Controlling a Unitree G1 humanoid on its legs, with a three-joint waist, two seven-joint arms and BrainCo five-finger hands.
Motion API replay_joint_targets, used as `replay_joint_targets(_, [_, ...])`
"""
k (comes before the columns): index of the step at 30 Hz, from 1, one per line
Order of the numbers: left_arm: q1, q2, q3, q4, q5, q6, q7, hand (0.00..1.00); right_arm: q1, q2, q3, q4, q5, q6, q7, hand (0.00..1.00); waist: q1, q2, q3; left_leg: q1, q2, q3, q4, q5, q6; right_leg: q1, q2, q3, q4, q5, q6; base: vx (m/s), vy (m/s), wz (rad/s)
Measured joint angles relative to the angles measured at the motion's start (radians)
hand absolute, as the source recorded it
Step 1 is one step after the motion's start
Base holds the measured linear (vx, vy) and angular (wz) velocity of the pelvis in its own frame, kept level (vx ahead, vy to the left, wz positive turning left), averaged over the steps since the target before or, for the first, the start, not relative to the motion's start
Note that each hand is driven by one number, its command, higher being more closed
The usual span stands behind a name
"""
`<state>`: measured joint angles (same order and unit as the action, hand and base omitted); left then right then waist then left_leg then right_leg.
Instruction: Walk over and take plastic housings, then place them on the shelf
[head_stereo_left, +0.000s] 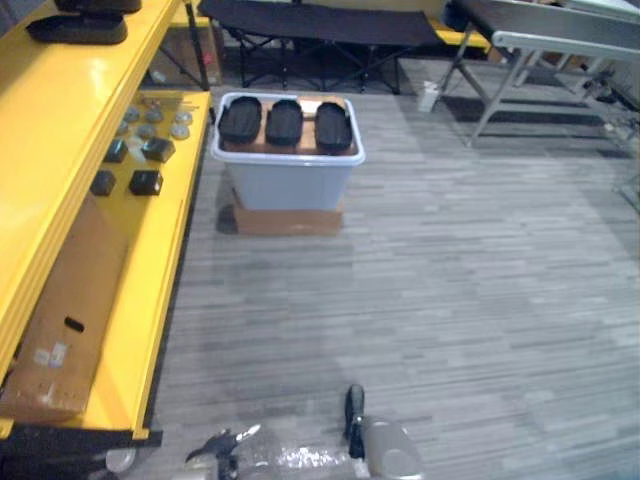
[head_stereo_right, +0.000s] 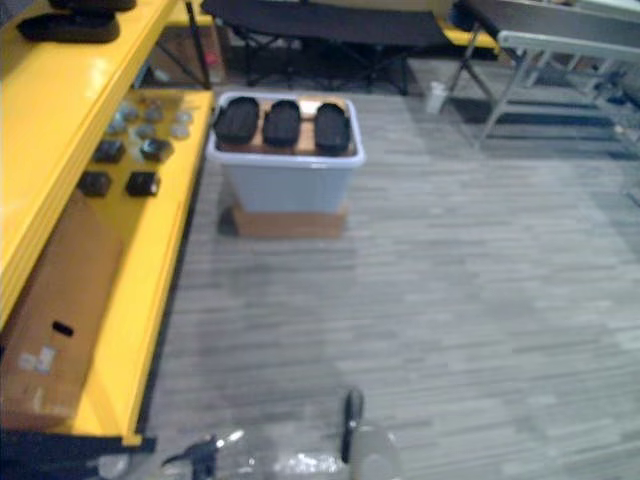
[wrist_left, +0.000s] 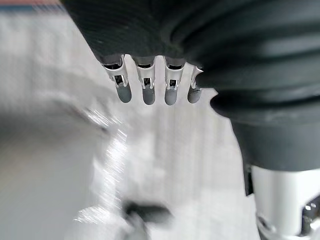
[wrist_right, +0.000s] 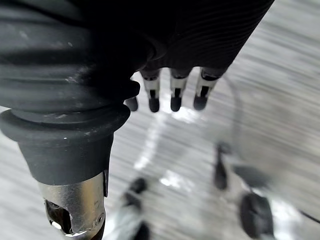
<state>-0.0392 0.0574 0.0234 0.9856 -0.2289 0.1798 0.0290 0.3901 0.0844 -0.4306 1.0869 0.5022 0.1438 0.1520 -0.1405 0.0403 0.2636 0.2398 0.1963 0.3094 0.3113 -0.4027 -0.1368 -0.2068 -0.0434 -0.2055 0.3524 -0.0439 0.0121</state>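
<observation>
3 black plastic housings (head_stereo_left: 284, 121) lie side by side on a brown board (head_stereo_left: 308, 128) set across the top of a pale bin (head_stereo_left: 288, 185). The bin itself stands on a flat cardboard base (head_stereo_left: 288, 221). That stacking probably lifts the housings to a height the hands can reach without a deep bend, and the row leaves each one free to be picked singly.

The bin sits just beside the far end of the yellow shelf (head_stereo_left: 150, 260), so the carry from pick to place looks short. The shelf's lower tier holds small dark and grey parts (head_stereo_left: 145, 150) near the bin and a tilted brown carton (head_stereo_left: 65, 320) nearer the camera. Bare yellow surface shows between them. On the upper tier lies a flat dark piece (head_stereo_left: 78, 28), possibly a housing, though I cannot be sure.

A wide stretch of grey floor (head_stereo_left: 450, 280) lies between the robot and the bin, so the walk is the step in hand and no housing has been taken.

In its wrist view the left hand (wrist_left: 148, 87) hangs with fingers straight and apart, holding nothing. The right hand (wrist_right: 174, 92) hangs the same way, fingers relaxed and spread, with nothing in it. Loose, empty hands suit walking, and they will need raising once the bin is within reach.
</observation>
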Motion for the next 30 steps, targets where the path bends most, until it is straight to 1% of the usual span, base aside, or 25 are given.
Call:
replay_joint_targets(1, [-0.005,-0.011,0.001,-0.018,-0.008,0.003,0.0,0.0,-0.035,-0.006,0.001,-0.002,-0.007,-0.007,0.001,0.0,-0.001,0.006,0.001,-0.067,0.041,0.001,0.153,0.032,-0.02,0.002,0.0,-0.01,0.031,-0.033,-0.015,0.54,-0.292,0.07])
replay_joint_targets(2, [-0.013,-0.018,0.003,-0.024,-0.008,0.015,0.0,0.0,-0.058,-0.014,0.002,-0.007,-0.007,-0.02,0.0,0.0,0.0,0.011,0.007,-0.128,0.069,0.001,0.309,0.073,-0.008,0.027,0.002,-0.014,0.024,-0.05,-0.031,0.63,-0.363,0.2])
replay_joint_targets(3, [-0.014,-0.027,0.011,-0.023,-0.009,0.034,0.001,0.0,-0.075,-0.052,0.001,-0.006,-0.018,-0.045,0.0,0.0,0.008,0.023,0.029,-0.194,0.111,0.0,0.479,0.077,0.009,0.111,0.016,-0.024,-0.021,-0.06,-0.037,0.53,-0.27,0.23])
replay_joint_targets(4, [0.001,-0.025,0.037,-0.036,-0.007,0.031,0.002,0.0,-0.098,-0.089,0.002,-0.01,-0.026,-0.076,0.0,0.0,0.024,0.016,0.045,-0.243,0.103,-0.006,0.545,0.063,0.033,0.205,0.019,-0.025,-0.087,-0.065,-0.045,0.59,-0.24,0.27])
replay_joint_targets(5, [0.01,-0.02,0.07,-0.072,-0.007,0.032,0.006,0.0,-0.126,-0.122,0.002,-0.021,-0.023,-0.113,-0.001,0.0,0.045,0.012,0.049,-0.306,0.063,-0.031,0.524,0.06,0.04,0.279,0.019,-0.029,-0.14,-0.075,-0.052,0.44,-0.16,0.08])
replay_joint_targets(7, [0.039,-0.012,0.12,-0.111,-0.007,0.017,0.006,0.0,-0.171,-0.179,0.003,-0.071,-0.017,-0.146,-0.001,0.0,0.073,0.018,0.052,-0.403,-0.005,-0.05,0.422,0.066,0.049,0.318,0.017,-0.021,-0.167,-0.112,-0.062,0.37,-0.07,-0.17])
replay_joint_targets(8, [0.07,0.002,0.165,-0.15,0.002,0.009,0.005,0.0,-0.221,-0.205,0.001,-0.116,-0.017,-0.164,-0.001,0.0,0.094,0.017,0.065,-0.464,-0.062,-0.057,0.263,0.114,0.067,0.34,0.011,-0.006,-0.159,-0.14,-0.062,0.33,0.018,-0.36])
replay_joint_targets(9, [0.085,0.011,0.175,-0.152,0.012,0.011,0.005,0.0,-0.246,-0.213,-0.001,-0.138,-0.018,-0.17,-0.002,0.0,0.109,0.015,0.077,-0.476,-0.09,-0.056,0.156,0.157,0.063,0.356,0.006,0.007,-0.152,-0.156,-0.057,0.32,0.036,-0.58])
replay_joint_targets(10, [0.14,0.014,0.2,-0.149,0.051,0.019,0.001,0.0,-0.276,-0.225,0.003,-0.193,-0.017,-0.173,-0.009,0.0,0.13,0.026,0.09,-0.492,-0.114,-0.054,-0.017,0.238,0.044,0.395,0.014,0.031,-0.157,-0.187,-0.047,0.37,0.103,-0.71])
replay_joint_targets(11, [0.206,0.013,0.211,-0.139,0.095,0.028,-0.003,0.0,-0.294,-0.239,0.028,-0.229,-0.015,-0.168,-0.019,0.0,0.151,0.044,0.09,-0.511,-0.109,-0.046,-0.078,0.265,0.046,0.447,0.033,0.058,-0.161,-0.221,-0.032,0.42,0.14,-0.74])
replay_joint_targets(12, [0.243,0.016,0.211,-0.124,0.117,0.038,-0.005,0.0,-0.302,-0.243,0.045,-0.242,-0.013,-0.165,-0.022,0.0,0.159,0.043,0.09,-0.51,-0.105,-0.048,-0.066,0.3,0.07,0.474,0.033,0.074,-0.162,-0.24,-0.027,0.48,0.178,-0.7])
replay_joint_targets(13, [0.296,0.021,0.211,-0.083,0.14,0.052,-0.008,0.0,-0.306,-0.227,0.08,-0.253,-0.004,-0.155,-0.025,0.0,0.178,0.011,0.075,-0.5,-0.118,-0.042,-0.036,0.374,0.116,0.502,0.011,0.103,-0.168,-0.276,-0.034,0.54,0.196,-0.44])
replay_joint_targets(15, [0.318,0.01,0.209,-0.074,0.161,0.06,-0.022,0.0,-0.319,-0.209,0.11,-0.257,-0.004,-0.118,-0.025,0.0,0.183,-0.042,0.054,-0.544,-0.153,-0.028,0.05,0.362,0.151,0.488,-0.034,0.11,-0.12,-0.31,-0.053,0.73,0.234,-0.05])
replay_joint_targets(16, [0.306,0.009,0.207,-0.071,0.161,0.059,-0.035,0.0,-0.327,-0.205,0.113,-0.245,-0.004,-0.099,-0.025,0.0,0.183,-0.059,0.053,-0.55,-0.161,-0.021,0.077,0.348,0.182,0.45,-0.053,0.123,-0.026,-0.317,-0.025,0.73,0.215,0.13])
replay_joint_targets(17, [0.29,0.024,0.213,-0.07,0.169,0.049,-0.046,0.0,-0.327,-0.191,0.114,-0.225,-0.004,-0.079,-0.025,0.0,0.182,-0.091,0.049,-0.542,-0.179,-0.01,0.104,0.309,0.215,0.376,-0.085,0.121,0.165,-0.319,0.055,0.59,0.17,0.01])
replay_joint_targets(18, [0.279,0.04,0.209,-0.071,0.169,0.037,-0.045,0.0,-0.328,-0.185,0.118,-0.209,-0.003,-0.07,-0.025,0.0,0.183,-0.106,0.051,-0.528,-0.186,-0.007,0.115,0.279,0.22,0.337,-0.109,0.12,0.271,-0.31,0.102,0.59,0.138,-0.04])
replay_joint_targets(19, [0.245,0.056,0.203,-0.072,0.166,0.018,-0.043,0.0,-0.327,-0.181,0.119,-0.169,-0.004,-0.052,-0.025,0.0,0.178,-0.117,0.055,-0.487,-0.195,-0.008,0.137,0.236,0.218,0.275,-0.148,0.103,0.439,-0.309,0.122,0.57,0.087,-0.09])
replay_joint_targets(20, [0.206,0.075,0.186,-0.076,0.167,0.01,-0.03,0.0,-0.315,-0.179,0.121,-0.124,-0.005,-0.045,-0.024,0.0,0.176,-0.111,0.057,-0.425,-0.194,-0.01,0.143,0.204,0.224,0.242,-0.166,0.068,0.485,-0.33,0.102,0.56,0.068,-0.07])
replay_joint_targets(23, [0.175,0.12,0.105,-0.075,0.176,0.007,-0.014,0.0,-0.274,-0.166,0.126,-0.072,-0.006,-0.039,-0.019,0.0,0.15,-0.086,0.049,-0.32,-0.178,-0.039,0.1,0.181,0.218,0.192,-0.146,0.014,0.347,-0.366,0.069,0.45,-0.025,0.13])
replay_joint_targets(24, [0.174,0.12,0.084,-0.068,0.167,0.007,-0.004,0.0,-0.253,-0.161,0.125,-0.06,-0.004,-0.042,-0.018,0.0,0.133,-0.068,0.044,-0.283,-0.151,-0.051,0.066,0.167,0.198,0.132,-0.119,0.011,0.227,-0.357,0.073,0.47,-0.09,0.09])
replay_joint_targets(25, [0.169,0.106,0.084,-0.067,0.15,0.002,0.001,0.0,-0.234,-0.16,0.104,-0.046,-0.002,-0.04,-0.017,0.0,0.133,-0.036,0.055,-0.265,-0.11,-0.063,0.066,0.137,0.179,0.081,-0.096,0.012,0.101,-0.303,0.088,0.39,-0.079,0.06])
replay_joint_targets(26, [0.161,0.099,0.087,-0.068,0.139,-0.002,0.002,0.0,-0.221,-0.159,0.086,-0.046,-0.003,-0.04,-0.02,0.0,0.135,-0.022,0.061,-0.256,-0.094,-0.074,0.07,0.121,0.17,0.064,-0.092,0.013,0.036,-0.255,0.093,0.37,-0.117,0.15])
replay_joint_targets(27, [0.164,0.097,0.086,-0.064,0.129,-0.001,0.013,0.0,-0.177,-0.146,0.058,-0.054,-0.008,-0.039,-0.021,0.0,0.137,-0.009,0.059,-0.241,-0.055,-0.085,0.103,0.076,0.137,0.033,-0.092,0.012,-0.107,-0.131,0.096,0.3,-0.125,0.16])
replay_joint_targets(28, [0.168,0.097,0.089,-0.064,0.122,-0.001,0.016,0.0,-0.156,-0.139,0.057,-0.062,-0.008,-0.04,-0.022,0.0,0.136,-0.012,0.058,-0.234,-0.043,-0.088,0.126,0.052,0.122,0.028,-0.097,0.015,-0.142,-0.09,0.096,0.47,-0.23,0.26])
replay_joint_targets(30, [0.182,0.117,0.091,-0.063,0.12,0.009,0.034,0.0,-0.092,-0.106,0.062,-0.076,-0.028,-0.038,-0.021,0.0,0.133,-0.041,0.041,-0.207,-0.022,-0.113,0.199,-0.024,0.068,0.025,-0.111,0.018,-0.165,0.026,0.092,0.43,-0.284,0.36])
